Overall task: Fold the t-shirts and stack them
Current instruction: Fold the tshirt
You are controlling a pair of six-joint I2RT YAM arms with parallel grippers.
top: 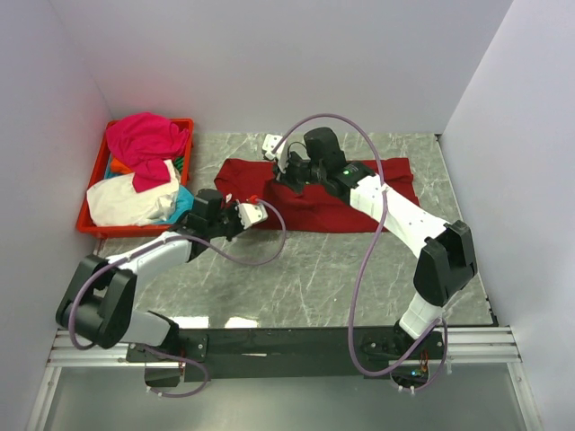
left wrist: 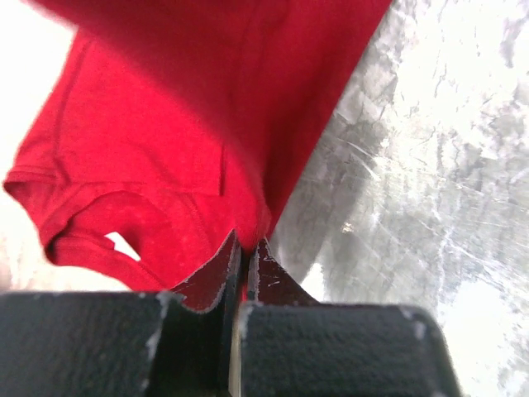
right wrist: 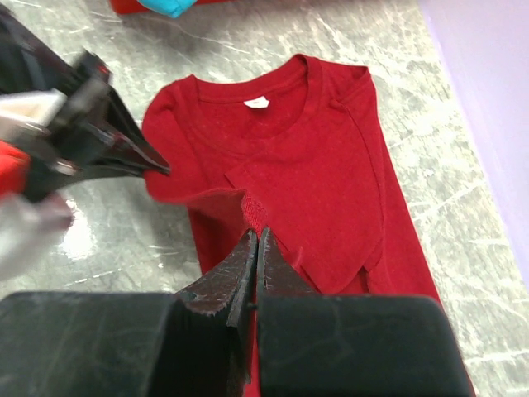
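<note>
In the top view the right arm [top: 395, 215] hides the middle of the dark red t-shirt [top: 314, 211]. From the left wrist, that shirt blurs at 12 o'clock and runs off the top edge. From the right wrist, the left hand [right wrist: 155, 168] is a smear at 9 o'clock, cut by the left edge. A cyan t-shirt [right wrist: 169, 7] is clipped at 12 o'clock.
</note>
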